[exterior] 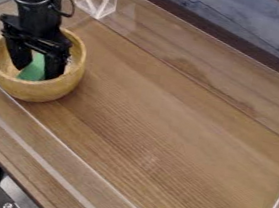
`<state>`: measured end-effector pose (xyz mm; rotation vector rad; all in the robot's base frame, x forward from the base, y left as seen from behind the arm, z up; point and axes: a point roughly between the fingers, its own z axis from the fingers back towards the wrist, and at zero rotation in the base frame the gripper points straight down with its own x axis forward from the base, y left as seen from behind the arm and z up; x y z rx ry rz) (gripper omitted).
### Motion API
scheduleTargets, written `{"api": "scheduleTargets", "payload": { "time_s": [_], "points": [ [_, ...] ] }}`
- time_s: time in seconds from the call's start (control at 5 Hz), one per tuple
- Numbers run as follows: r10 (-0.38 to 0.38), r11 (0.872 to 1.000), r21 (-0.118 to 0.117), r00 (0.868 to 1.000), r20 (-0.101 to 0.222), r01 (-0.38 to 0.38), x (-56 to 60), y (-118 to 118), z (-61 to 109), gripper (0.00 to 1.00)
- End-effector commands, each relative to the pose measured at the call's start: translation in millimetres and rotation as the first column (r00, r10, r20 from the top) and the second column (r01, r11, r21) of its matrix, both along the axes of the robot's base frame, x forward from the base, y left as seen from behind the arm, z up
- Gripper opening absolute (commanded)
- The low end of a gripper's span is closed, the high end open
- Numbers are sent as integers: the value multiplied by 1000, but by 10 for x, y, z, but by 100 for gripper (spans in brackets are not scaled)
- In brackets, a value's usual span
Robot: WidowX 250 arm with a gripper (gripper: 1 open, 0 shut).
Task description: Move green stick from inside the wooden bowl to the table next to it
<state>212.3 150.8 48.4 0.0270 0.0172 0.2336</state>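
At left of frame, claw (34,60) spread wide inside wooden bowl (53,85), straddling green stick (31,72), ungrasped.

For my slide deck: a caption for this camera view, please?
Open hand lowered into the wooden bowl, fingers either side of the green stick, on a wood-grain table.

Green stick (31,72) inside tan wooden bowl (54,83), brown table (180,123)

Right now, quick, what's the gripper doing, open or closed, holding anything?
Gripper: jaws open, lowered into the wooden bowl either side of the green stick; not yet closed on it.
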Motion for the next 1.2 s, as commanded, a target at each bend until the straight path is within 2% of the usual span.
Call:
{"api": "scheduleTargets", "payload": {
  "time_s": [0.0, 0.2, 1.0],
  "points": [
    [1, 1000, 29, 999, 43, -2, 102, 47, 122, 100],
    [6, 1000, 30, 999, 44, -8, 116, 50, 125, 100],
    [19, 999, 47, 999, 45, -21, 126, 49, -47, 100]
  ]
}}
